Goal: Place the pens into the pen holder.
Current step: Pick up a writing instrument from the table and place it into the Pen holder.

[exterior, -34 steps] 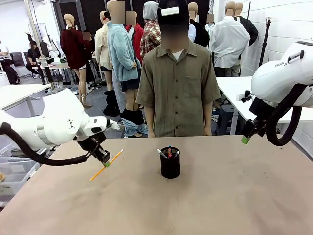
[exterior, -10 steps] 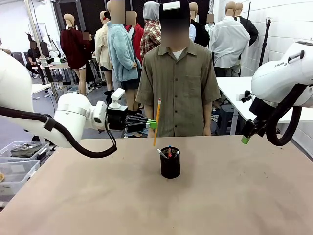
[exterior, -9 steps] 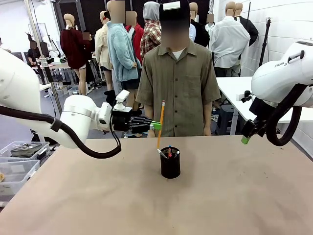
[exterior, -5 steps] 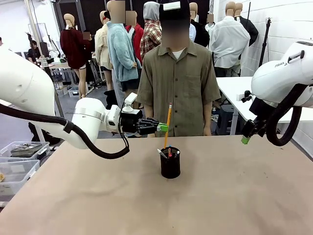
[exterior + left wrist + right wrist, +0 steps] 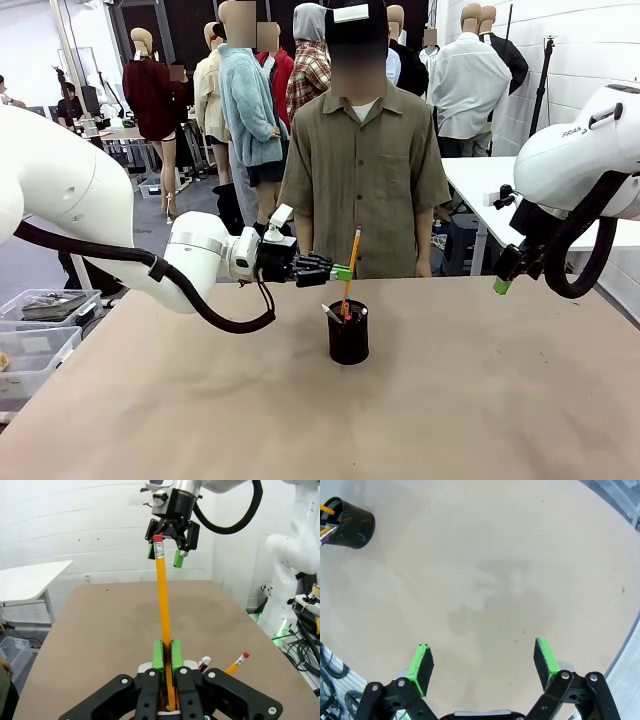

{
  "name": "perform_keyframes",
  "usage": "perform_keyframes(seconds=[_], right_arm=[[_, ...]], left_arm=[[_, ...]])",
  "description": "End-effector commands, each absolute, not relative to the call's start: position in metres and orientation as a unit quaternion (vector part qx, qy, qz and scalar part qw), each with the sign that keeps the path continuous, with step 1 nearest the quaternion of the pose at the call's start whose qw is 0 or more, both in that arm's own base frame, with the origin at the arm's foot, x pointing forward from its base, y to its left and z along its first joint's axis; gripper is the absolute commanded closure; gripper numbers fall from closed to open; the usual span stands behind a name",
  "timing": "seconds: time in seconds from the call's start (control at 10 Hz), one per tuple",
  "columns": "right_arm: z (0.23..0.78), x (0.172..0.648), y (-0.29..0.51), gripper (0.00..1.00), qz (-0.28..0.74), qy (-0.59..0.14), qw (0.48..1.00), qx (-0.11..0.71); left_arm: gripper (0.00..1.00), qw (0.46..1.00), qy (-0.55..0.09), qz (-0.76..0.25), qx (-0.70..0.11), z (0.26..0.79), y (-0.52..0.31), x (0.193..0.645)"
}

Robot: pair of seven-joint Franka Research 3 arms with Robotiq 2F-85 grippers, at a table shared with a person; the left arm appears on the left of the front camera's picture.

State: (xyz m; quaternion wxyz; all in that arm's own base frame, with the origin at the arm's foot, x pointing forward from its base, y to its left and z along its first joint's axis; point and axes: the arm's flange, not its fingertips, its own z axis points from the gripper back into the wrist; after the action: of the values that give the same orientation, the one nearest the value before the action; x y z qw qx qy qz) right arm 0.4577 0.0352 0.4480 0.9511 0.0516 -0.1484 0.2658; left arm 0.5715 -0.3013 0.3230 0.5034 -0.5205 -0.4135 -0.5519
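Above the cup: yellow pencil (image 5: 349, 269) nearly upright, slightly tilted, lower tip down among the pens (image 5: 340, 311) already standing in the cup.
Left hand (image 5: 345, 272): reaching in level from the left, green pads (image 5: 158, 654) clamped on the pencil's lower half; in the left wrist view, shaft rising between the pads, pink eraser end at the top.
Pen holder (image 5: 348, 333): black mesh cup, upright near the middle of the bench (image 5: 450, 400), just below the left hand; in the right wrist view, at the top left corner, coloured pen ends poking out.
Pens in the cup: a red one, a pale one leaning left, a dark one with a blue end; in the left wrist view, a second eraser-tipped pencil (image 5: 237, 662) leaning out beside the fingers.
Right hand (image 5: 501, 285): raised at the right edge of the bench, well apart from the cup; fingers spread wide, nothing between them, bare bench below.
Far side: person (image 5: 363, 160) in an olive shirt standing behind the cup.
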Motion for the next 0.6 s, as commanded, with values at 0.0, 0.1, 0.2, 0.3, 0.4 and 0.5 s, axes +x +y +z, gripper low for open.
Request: perform_keyframes(seconds=[0.0, 0.1, 0.2, 0.3, 0.4, 0.5], right_arm=[[0.447, 0.457, 0.034, 0.0, 0.272, -0.151, 0.949, 0.052], [0.447, 0.457, 0.034, 0.0, 0.272, -0.151, 0.949, 0.052], [0.447, 0.457, 0.034, 0.0, 0.272, -0.151, 0.949, 0.052], [0.447, 0.457, 0.034, 0.0, 0.272, -0.151, 0.949, 0.052], [0.447, 0.457, 0.034, 0.0, 0.272, -0.151, 0.949, 0.052], [0.447, 0.457, 0.034, 0.0, 0.272, -0.151, 0.949, 0.052]], left_arm=[[1.0, 0.512, -0.412, -0.542, -0.523, 0.321, -0.305, 0.577], [1.0, 0.515, -0.413, -0.54, -0.523, 0.318, -0.303, 0.577], [1.0, 0.516, -0.409, -0.541, -0.523, 0.314, -0.302, 0.576], [1.0, 0.516, -0.407, -0.543, -0.522, 0.311, -0.301, 0.574], [1.0, 0.518, -0.403, -0.546, -0.52, 0.309, -0.3, 0.572], [1.0, 0.518, -0.399, -0.549, -0.521, 0.308, -0.299, 0.57]])
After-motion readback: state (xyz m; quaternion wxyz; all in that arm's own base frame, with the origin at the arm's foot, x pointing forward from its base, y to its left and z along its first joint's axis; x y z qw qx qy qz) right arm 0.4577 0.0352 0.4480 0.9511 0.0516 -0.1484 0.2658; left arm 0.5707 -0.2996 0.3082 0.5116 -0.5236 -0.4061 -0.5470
